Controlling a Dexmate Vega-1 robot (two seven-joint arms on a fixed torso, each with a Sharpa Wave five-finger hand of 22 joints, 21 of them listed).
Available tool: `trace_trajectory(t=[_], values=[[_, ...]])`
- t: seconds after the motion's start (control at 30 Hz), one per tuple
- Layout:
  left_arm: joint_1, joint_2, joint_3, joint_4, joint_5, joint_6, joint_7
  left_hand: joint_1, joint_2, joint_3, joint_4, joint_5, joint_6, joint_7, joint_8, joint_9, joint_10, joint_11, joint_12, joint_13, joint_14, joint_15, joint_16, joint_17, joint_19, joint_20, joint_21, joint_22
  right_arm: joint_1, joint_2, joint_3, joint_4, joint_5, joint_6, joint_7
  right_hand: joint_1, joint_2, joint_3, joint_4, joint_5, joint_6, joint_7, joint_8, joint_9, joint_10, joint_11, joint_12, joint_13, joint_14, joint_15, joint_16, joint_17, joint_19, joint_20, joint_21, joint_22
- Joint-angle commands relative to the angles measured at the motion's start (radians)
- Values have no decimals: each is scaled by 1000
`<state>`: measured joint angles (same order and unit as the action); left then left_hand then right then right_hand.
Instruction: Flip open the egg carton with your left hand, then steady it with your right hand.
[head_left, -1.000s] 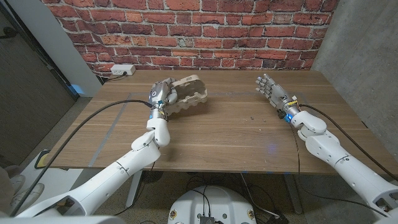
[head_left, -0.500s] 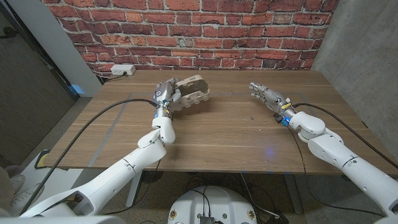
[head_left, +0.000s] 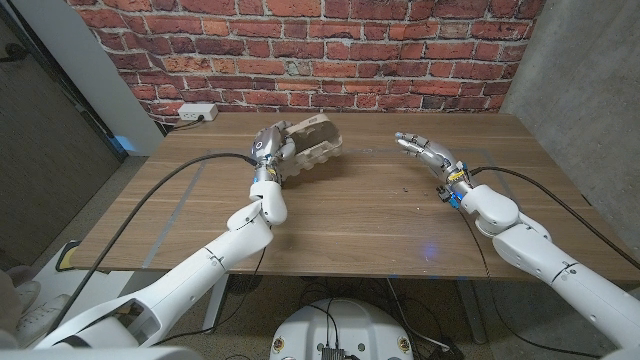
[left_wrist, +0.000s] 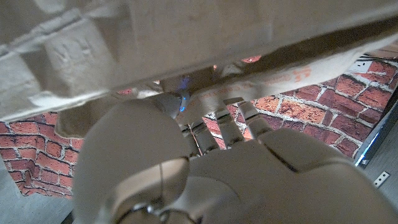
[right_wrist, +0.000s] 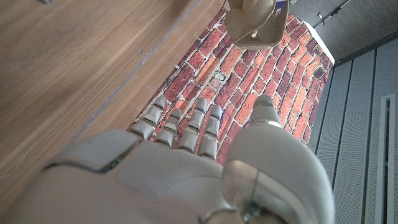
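Left hand gripping carton near tabletop's far edge; right hand spread, empty, well apart rightward, bare wood between.

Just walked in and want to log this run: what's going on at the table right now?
A two-armed robot is working on a cardboard egg carton at the far side of the wooden table. Its left hand is at the carton's left end, fingers against it, and the carton sits tilted. The right hand hovers apart from the carton, fingers stretched toward it and holding nothing. Steadying has not begun.
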<state>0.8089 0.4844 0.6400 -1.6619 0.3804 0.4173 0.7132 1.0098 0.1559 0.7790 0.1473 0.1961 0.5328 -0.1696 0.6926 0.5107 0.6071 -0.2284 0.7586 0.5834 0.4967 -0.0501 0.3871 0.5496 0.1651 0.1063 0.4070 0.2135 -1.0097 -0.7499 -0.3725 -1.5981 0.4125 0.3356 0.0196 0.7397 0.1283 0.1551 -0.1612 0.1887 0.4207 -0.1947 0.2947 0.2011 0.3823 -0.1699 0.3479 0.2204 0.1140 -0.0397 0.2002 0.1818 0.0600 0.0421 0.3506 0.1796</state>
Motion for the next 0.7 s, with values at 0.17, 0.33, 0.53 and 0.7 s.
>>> trace_trajectory(t=[0.17, 0.33, 0.53, 0.7], values=[[-27, -30, -7, -24, -50, 38, -12, -34, 56, 5, -12, -4, 19, 10, 6, -2, 41, 20, 13, 0, 20, -149, -3, 7, -1, 11, 7, 2, 16, -30, -20, 0, -90, 101, 53, 89, 44, 58, -6, 15, 63, -27, 0, -3, 24, -43, 9, 2, -6, -74, -5, 4, -17, -46, -30, 4], [-35, -24, 4, -19, -44, 26, -5, -26, 55, 6, -23, -9, 28, 16, 6, -6, 48, 20, 18, -3, 23, -146, -3, 13, -2, 16, 8, 1, 36, -57, -32, -13, -109, 99, 101, 138, 66, 100, -1, 24, 50, -28, -20, -4, 4, -46, -5, 0, -44, -87, -12, 7, -40, -66, -49, 5], [-43, -17, 28, -7, -23, 28, -8, -22, 54, 6, -29, -11, 30, 17, 4, -8, 52, 20, 21, -5, 22, -146, -5, 16, -4, 17, 8, 0, 55, -83, -44, -31, -122, 94, 149, 206, 84, 178, 14, 40, 16, -28, -51, -4, -29, -48, -31, -6, -100, -94, -13, 13, -78, -80, -77, 6], [-65, 8, 80, 17, 54, 28, -2, -19, 55, 5, -31, -13, 32, 15, 2, -11, 56, 20, 24, -9, 20, -149, -8, 20, -6, 19, 9, 0, 60, -96, -47, -52, -140, 87, 158, 249, 84, 234, 27, 52, -23, -28, -76, -3, -62, -48, -54, -8, -138, -90, -12, 16, -95, -91, -92, 7]])
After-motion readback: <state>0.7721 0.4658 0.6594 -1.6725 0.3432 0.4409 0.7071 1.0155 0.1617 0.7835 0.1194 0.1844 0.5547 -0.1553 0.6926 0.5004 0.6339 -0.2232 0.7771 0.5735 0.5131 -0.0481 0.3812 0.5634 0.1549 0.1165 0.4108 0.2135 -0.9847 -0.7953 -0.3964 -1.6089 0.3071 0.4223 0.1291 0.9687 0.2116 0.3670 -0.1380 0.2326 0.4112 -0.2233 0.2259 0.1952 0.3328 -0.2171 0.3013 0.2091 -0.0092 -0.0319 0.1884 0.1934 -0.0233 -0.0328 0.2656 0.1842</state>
